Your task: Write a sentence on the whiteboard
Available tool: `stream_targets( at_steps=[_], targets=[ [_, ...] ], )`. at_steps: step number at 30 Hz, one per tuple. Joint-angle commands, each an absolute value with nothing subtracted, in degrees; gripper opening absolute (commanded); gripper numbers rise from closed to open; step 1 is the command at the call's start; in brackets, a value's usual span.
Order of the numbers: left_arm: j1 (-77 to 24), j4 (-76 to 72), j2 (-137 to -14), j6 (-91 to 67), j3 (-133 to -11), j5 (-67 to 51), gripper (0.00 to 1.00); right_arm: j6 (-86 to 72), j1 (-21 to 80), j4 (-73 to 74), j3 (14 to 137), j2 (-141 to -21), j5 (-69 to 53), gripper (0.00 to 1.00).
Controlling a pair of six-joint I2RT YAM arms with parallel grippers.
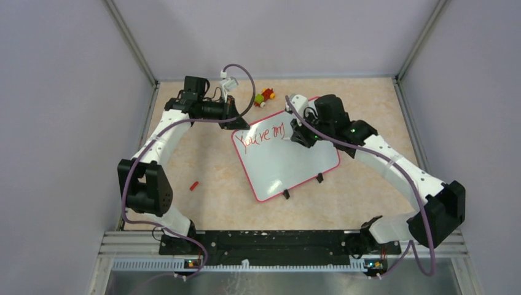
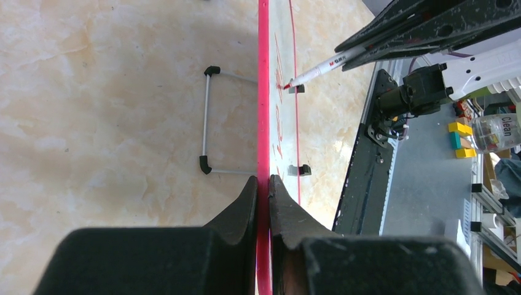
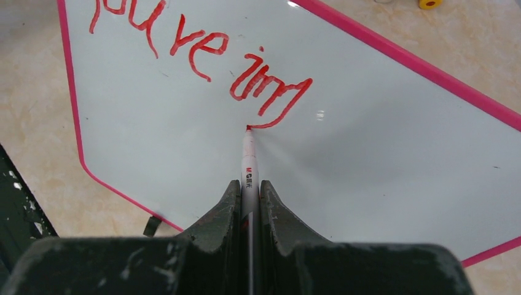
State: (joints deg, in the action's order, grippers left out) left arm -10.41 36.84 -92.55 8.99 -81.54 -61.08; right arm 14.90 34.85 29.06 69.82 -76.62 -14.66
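Right fingers [image 3: 228,206]: the two black fingers of the right gripper [image 3: 249,189] are clamped on the barrel of a slim white marker with a red tip [image 3: 248,161], which points straight out between them.
Left fingers [image 2: 246,200]: the left gripper [image 2: 263,181] is pinched shut on the board's rim, one finger on each face, at the corner nearest the left arm.
Board: the glossy white rectangular whiteboard with rounded corners and a pink-red rim [image 1: 289,166] sits skewed on the beige marbled table [image 1: 209,160] between the two arms. Two small black feet of its stand show past its near edge. Whether the pinched corner is raised off the table I cannot tell.
Writing: the thin red slanted handwritten sentence [image 3: 203,55] reads "You're im". A curved stroke runs down from the last letter to the marker tip, which touches the surface.
Stage: probably mid-word, forming the "p" of "important".
Risk, pressure: too much downward force could twist the board in the left pinch and skew the stroke.
Risk, contact: too little force, or the barrel sliding back between the fingers, would break the line.
Risk, smear: the right gripper passing low over fresh ink could smudge it.
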Motion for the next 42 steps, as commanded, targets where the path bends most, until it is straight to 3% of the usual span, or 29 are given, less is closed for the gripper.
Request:
stream_targets(
  at_steps=[1, 12, 42],
  targets=[
    [-11.7, 38.1, -92.3, 10.1, -82.4, -62.2, 0.0, 14.6, 36.8, 28.7, 71.1, -75.8, -15.5, 0.0],
    [-11.7, 38.1, -92.2, 10.1, -82.4, -62.3, 0.0, 14.5, 34.5, 28.8, 77.1, -75.1, -14.7, 0.0],
    [-11.7, 38.0, -92.4, 10.0, -82.4, -61.9, 0.0, 15.1, 31.9, 25.6, 77.5, -78.6, -10.8, 0.0]
  ],
)
